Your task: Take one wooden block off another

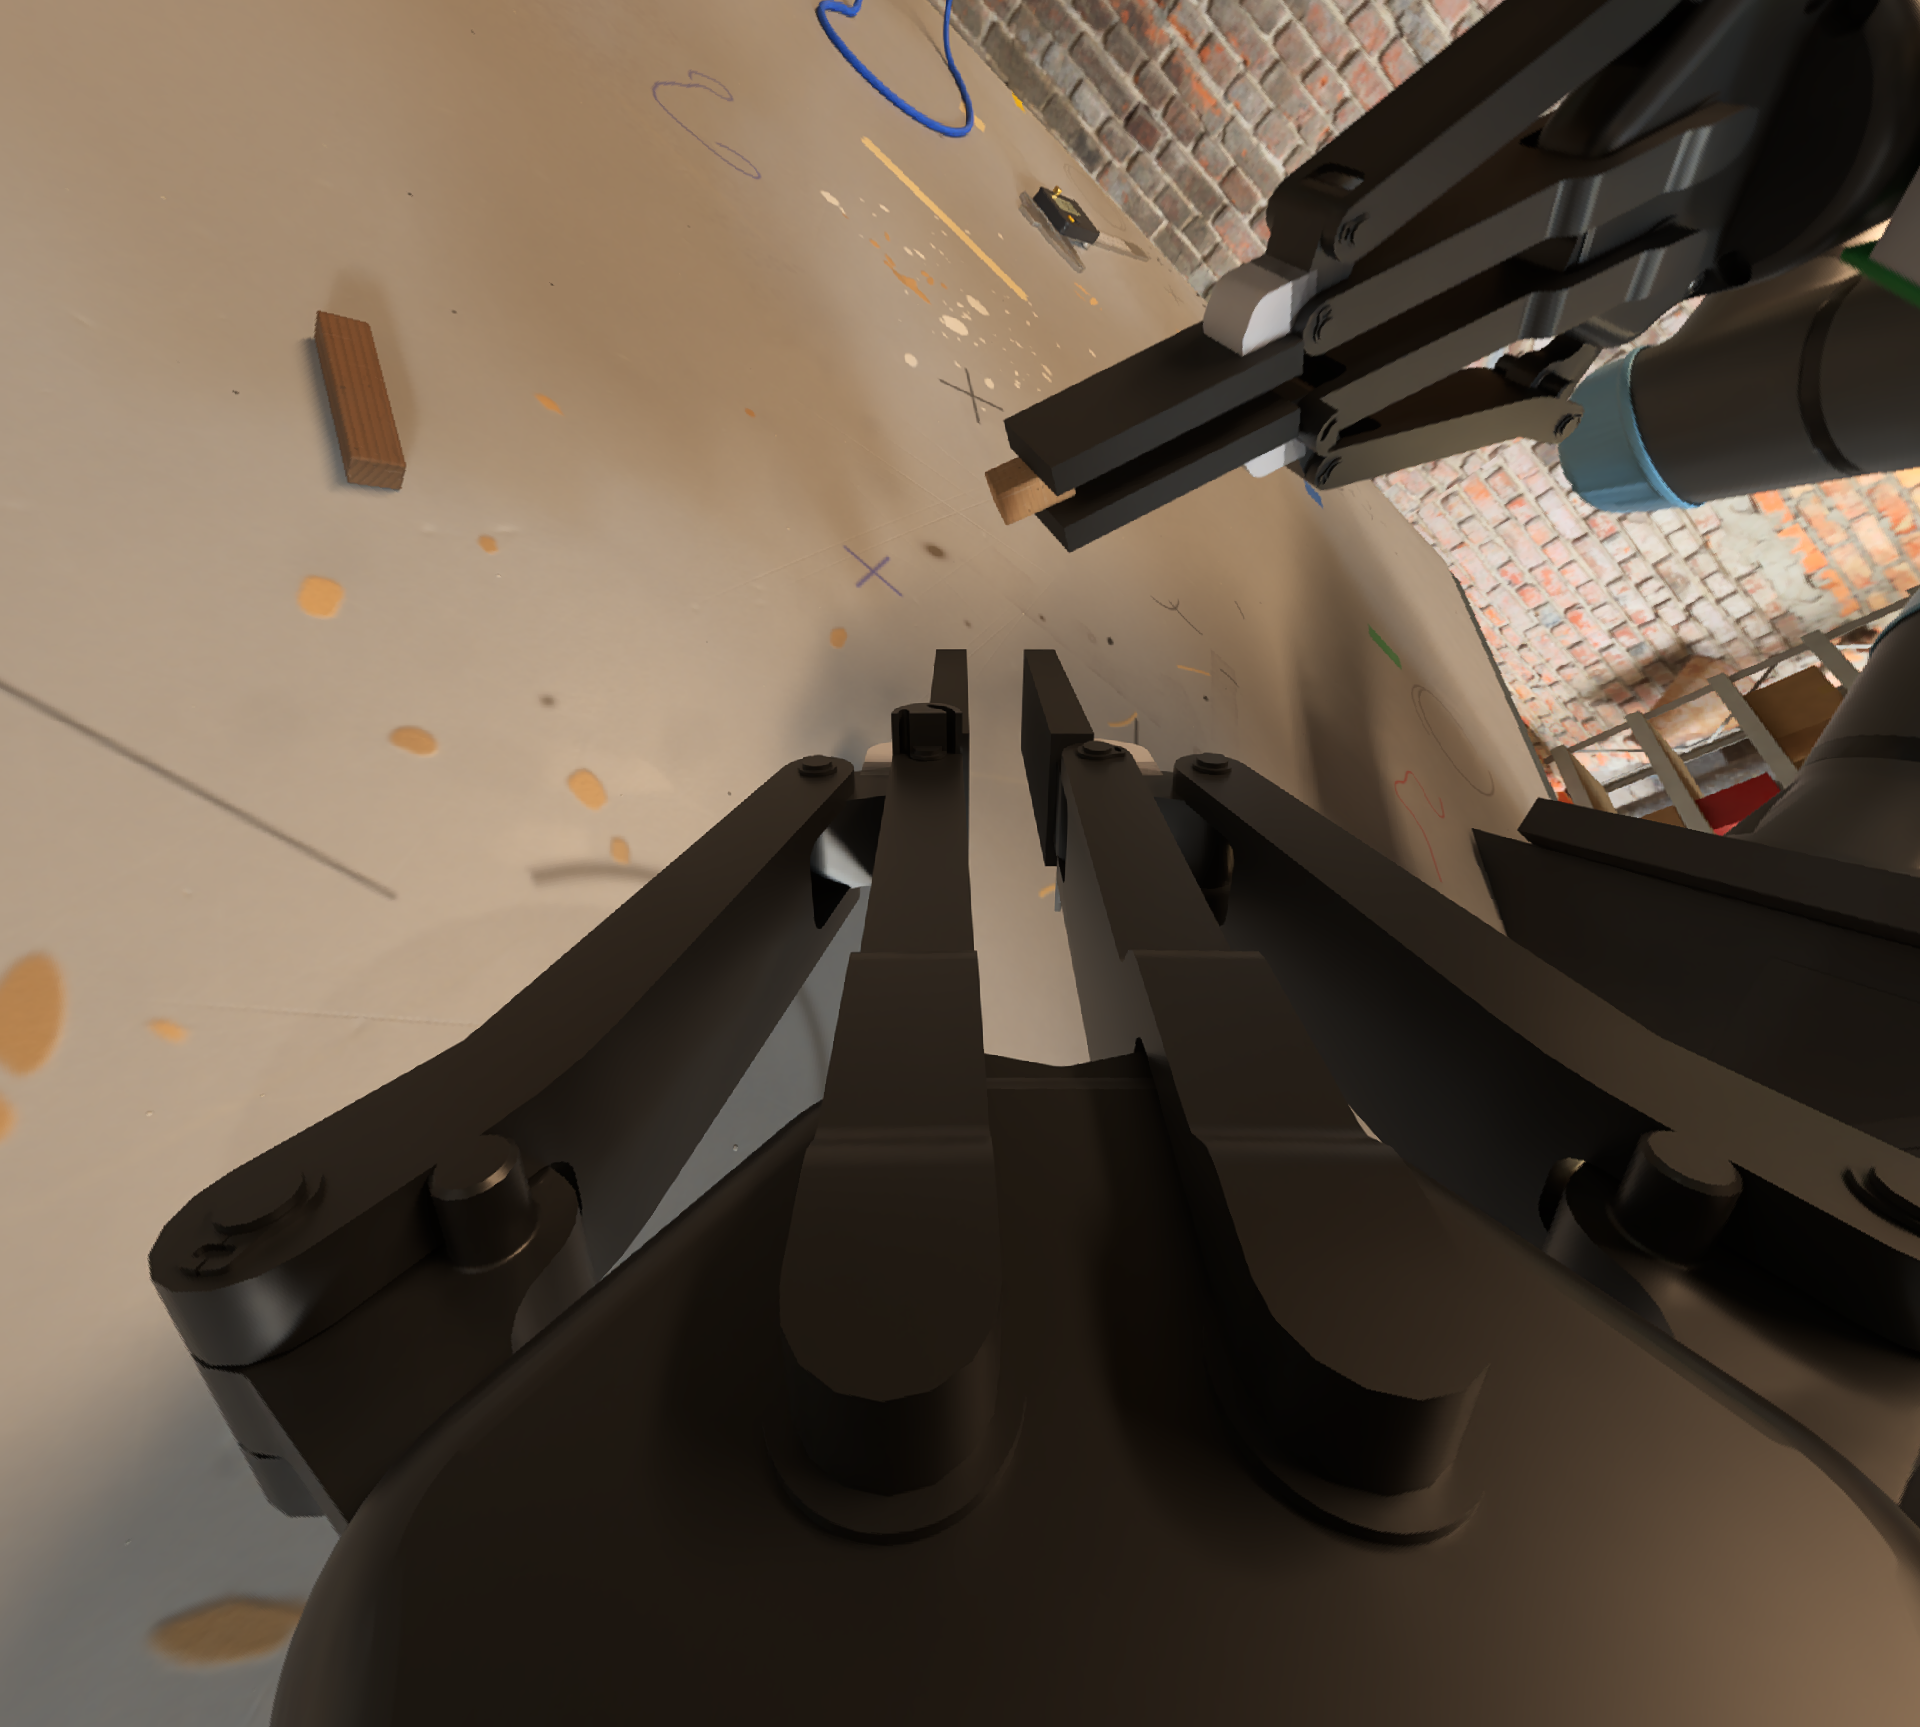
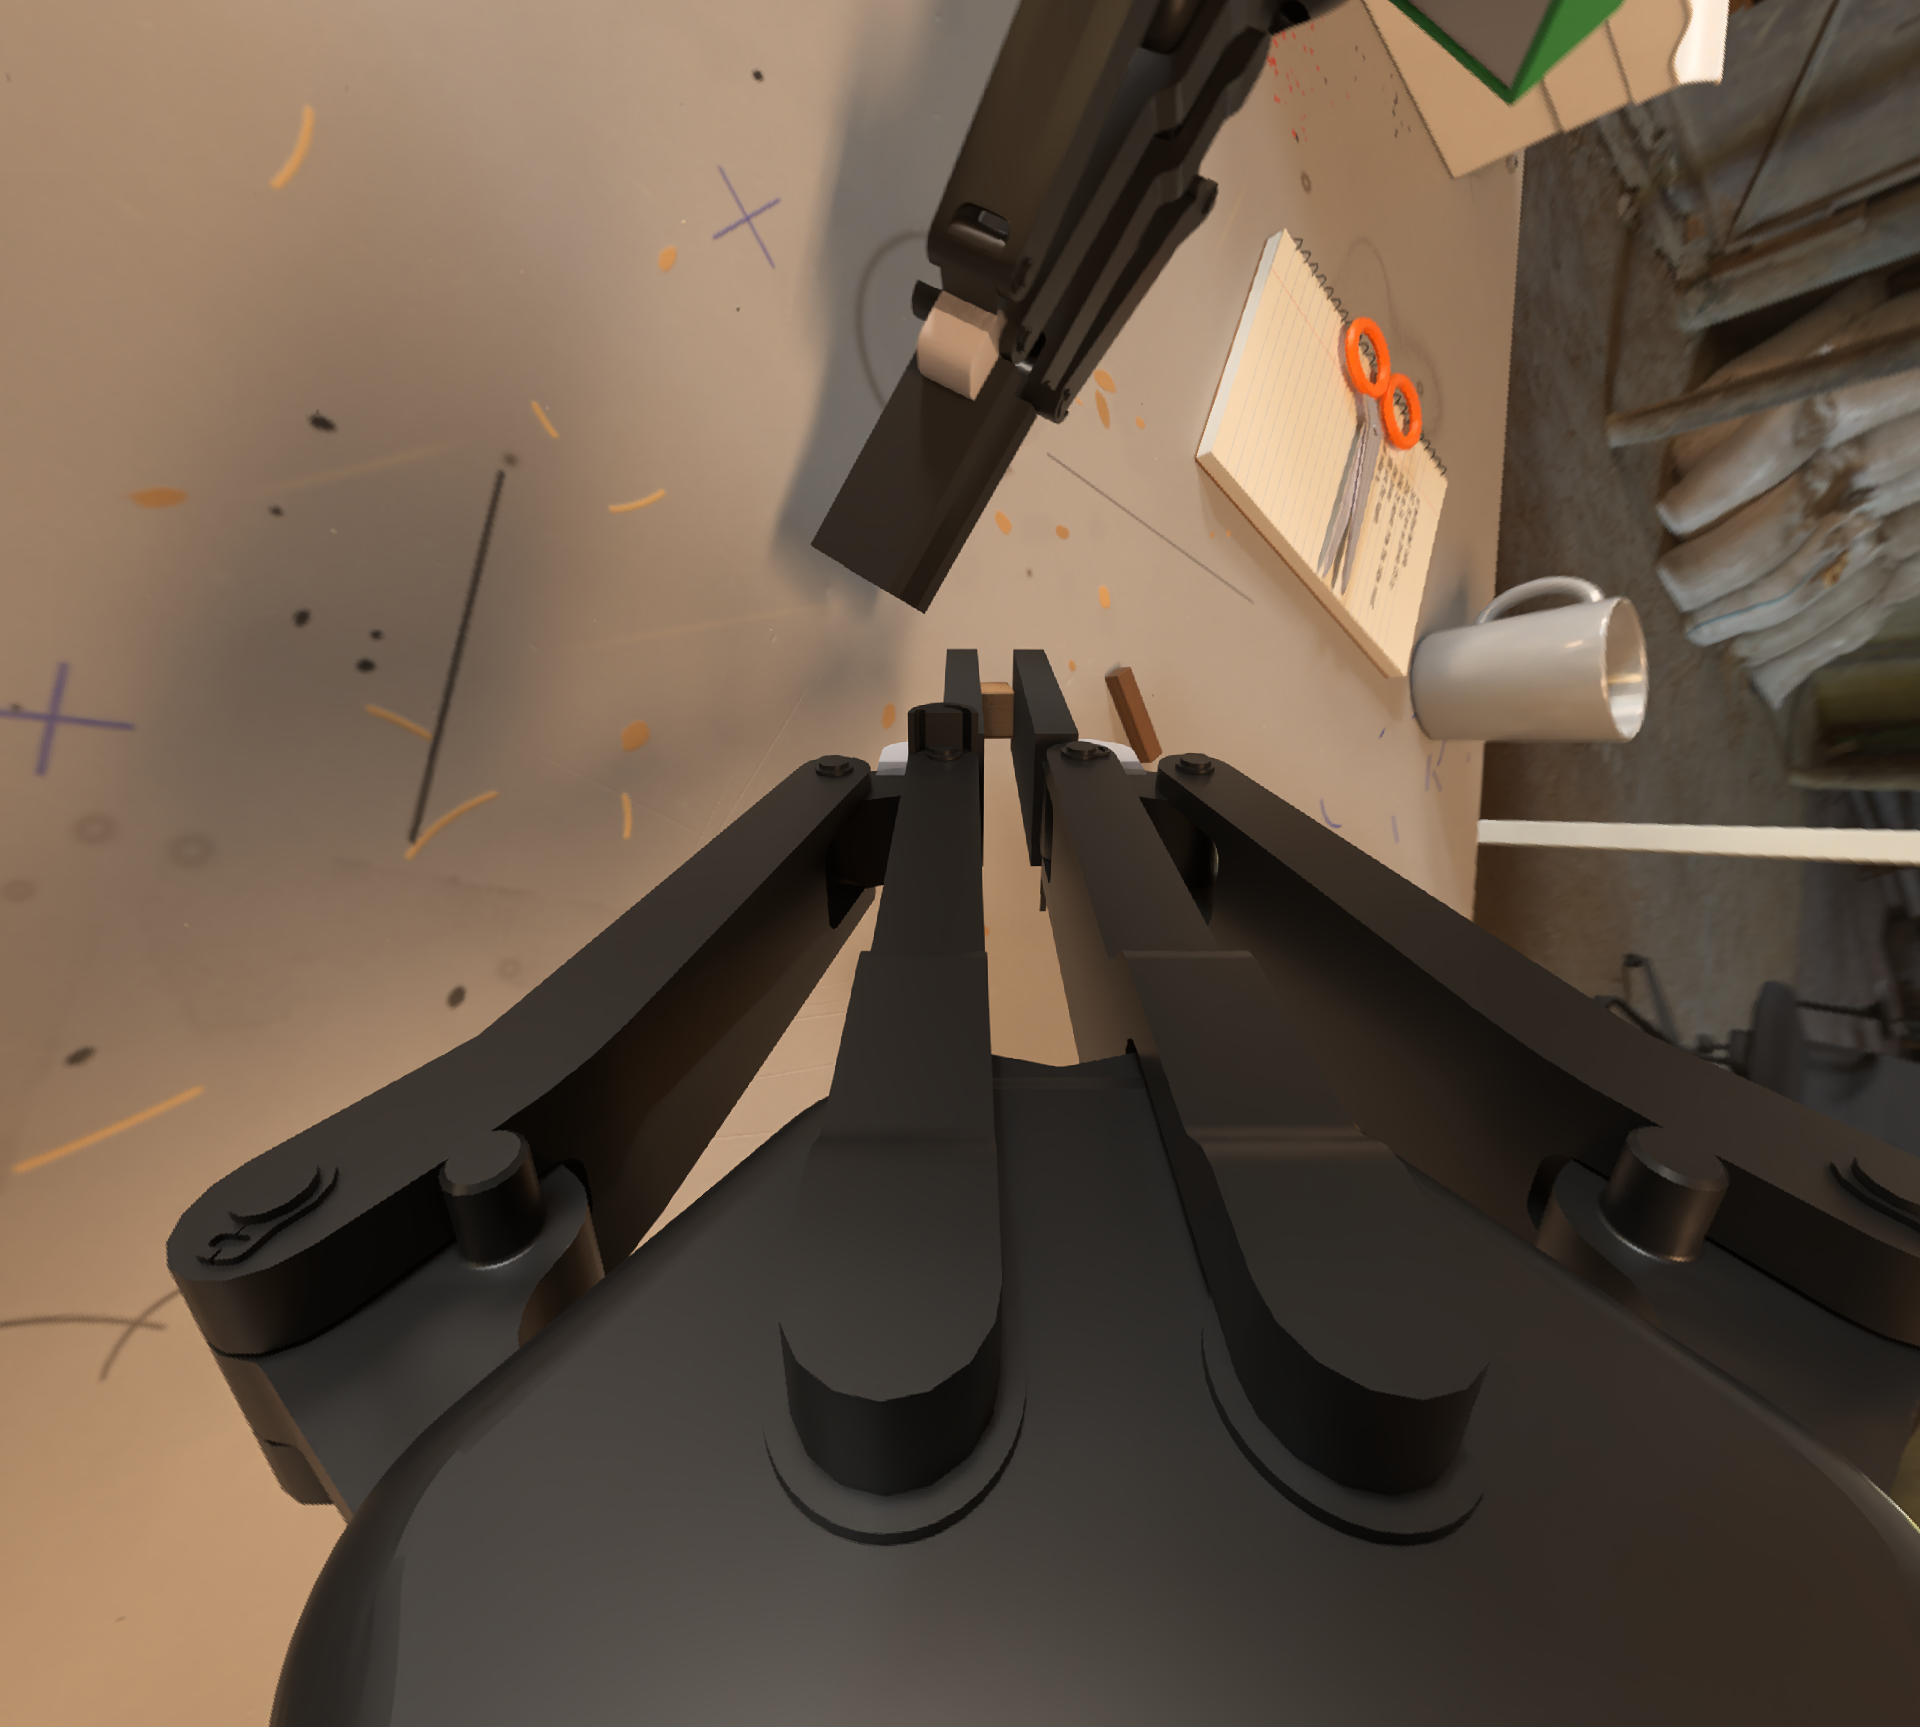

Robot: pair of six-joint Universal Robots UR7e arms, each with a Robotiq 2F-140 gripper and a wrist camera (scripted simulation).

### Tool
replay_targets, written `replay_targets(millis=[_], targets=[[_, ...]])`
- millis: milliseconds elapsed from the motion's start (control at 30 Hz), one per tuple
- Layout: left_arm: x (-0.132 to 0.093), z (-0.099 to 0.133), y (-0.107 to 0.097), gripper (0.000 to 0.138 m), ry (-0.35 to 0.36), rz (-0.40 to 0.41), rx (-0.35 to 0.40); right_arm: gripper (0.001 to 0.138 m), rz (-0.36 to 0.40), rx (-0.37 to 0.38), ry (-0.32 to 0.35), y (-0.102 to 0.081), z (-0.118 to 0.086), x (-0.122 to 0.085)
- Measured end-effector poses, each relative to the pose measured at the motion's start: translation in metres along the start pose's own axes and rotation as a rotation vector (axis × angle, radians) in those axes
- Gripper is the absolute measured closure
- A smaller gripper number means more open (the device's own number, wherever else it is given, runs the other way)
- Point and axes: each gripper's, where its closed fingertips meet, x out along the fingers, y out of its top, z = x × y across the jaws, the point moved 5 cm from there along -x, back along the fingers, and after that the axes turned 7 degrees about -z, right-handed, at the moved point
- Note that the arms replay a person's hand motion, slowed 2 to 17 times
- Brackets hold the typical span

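Holding the pale wooden block [image 1: 1023, 493] pinched in my right gripper [image 1: 1049, 501], clear above mid-bench, I worry about slip: only its end shows, so grip depth is hard to judge. The darker block [image 1: 358, 399] lies flat and alone, towards the bench's open side. My left gripper [image 1: 992, 675], nearly closed and empty, hangs close enough to collide.

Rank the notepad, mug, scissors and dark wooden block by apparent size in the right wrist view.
1. notepad
2. mug
3. scissors, longer but thinner than the mug, so unsure
4. dark wooden block
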Motion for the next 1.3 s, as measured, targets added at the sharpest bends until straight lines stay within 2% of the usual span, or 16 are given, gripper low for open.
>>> replay_targets(millis=[233, 433, 867, 1300], targets=[[0.0, 0.0, -0.001, 0.124, -0.002, -0.001, -0.003, 0.13, -0.016, -0.124, -0.069, 0.006, -0.01, 0.006], [0.0, 0.0, 0.0, 0.124, -0.01, 0.0, -0.01, 0.13, -0.039, -0.186, -0.095, 0.008, -0.016, 0.01], [-0.001, -0.001, 0.0, 0.124, -0.02, 0.005, -0.025, 0.13, -0.068, -0.228, -0.116, 0.007, -0.018, 0.014], [-0.002, -0.002, 0.001, 0.124, -0.022, 0.018, -0.047, 0.13, -0.102, -0.228, -0.139, 0.01, -0.018, 0.017]])
